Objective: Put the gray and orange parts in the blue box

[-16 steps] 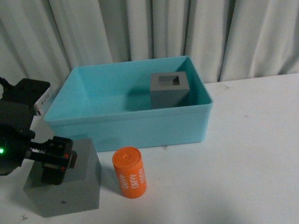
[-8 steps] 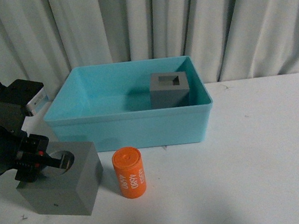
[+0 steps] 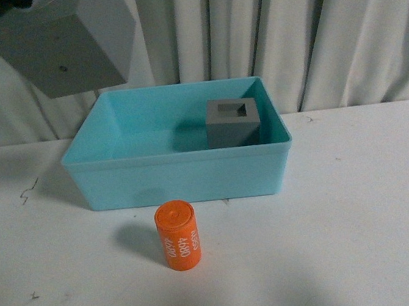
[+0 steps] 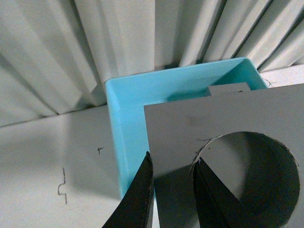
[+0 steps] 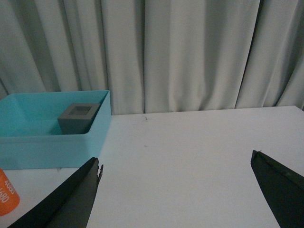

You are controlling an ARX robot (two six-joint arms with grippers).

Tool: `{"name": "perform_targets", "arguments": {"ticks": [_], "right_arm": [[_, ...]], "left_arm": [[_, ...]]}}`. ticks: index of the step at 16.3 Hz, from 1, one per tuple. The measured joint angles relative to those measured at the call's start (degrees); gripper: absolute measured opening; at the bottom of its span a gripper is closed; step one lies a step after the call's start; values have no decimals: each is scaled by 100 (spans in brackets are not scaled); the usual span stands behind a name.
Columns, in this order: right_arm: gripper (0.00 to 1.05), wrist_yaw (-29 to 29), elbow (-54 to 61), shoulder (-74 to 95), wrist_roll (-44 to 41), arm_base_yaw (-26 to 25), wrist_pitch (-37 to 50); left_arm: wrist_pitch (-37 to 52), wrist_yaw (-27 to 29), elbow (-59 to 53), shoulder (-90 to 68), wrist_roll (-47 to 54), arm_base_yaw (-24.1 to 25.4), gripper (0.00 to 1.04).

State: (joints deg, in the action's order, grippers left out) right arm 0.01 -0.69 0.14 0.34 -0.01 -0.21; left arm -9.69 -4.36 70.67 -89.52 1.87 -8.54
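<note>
Cube with round hole (image 3: 59, 44): held high and tilted, near the left side of the box (image 3: 178, 178).
Left gripper (image 4: 172, 164): clamped on the cube's wall, one finger (image 4: 211, 194) in the hole.
Right gripper (image 5: 175, 161): spread open, empty.
Second cube (image 3: 233, 122): inside the box, at right.
Next move: held cube best levelled over the bare left half, lowered, then released.

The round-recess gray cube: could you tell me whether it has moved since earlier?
Yes. The gray cube has risen off the table to above the left rim of the blue box, gripped by the left claw.
</note>
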Motion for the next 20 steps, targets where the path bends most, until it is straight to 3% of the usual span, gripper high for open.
{"name": "perform_targets", "arguments": {"ticks": [6,13,15,20], "right_arm": [[98,0,0,0,0,0,-2],[98,0,0,0,0,0,0],[98,0,0,0,0,0,0],[98,0,0,0,0,0,0]], "left_arm": [[750,1141,1464,-2629,380,-511,18],[758,1574,2173,-3853,872,-214,18],[763,1587,2177,-3873,879,-131,31],[667,1204,1672,-3432,586,-28,76]]}}
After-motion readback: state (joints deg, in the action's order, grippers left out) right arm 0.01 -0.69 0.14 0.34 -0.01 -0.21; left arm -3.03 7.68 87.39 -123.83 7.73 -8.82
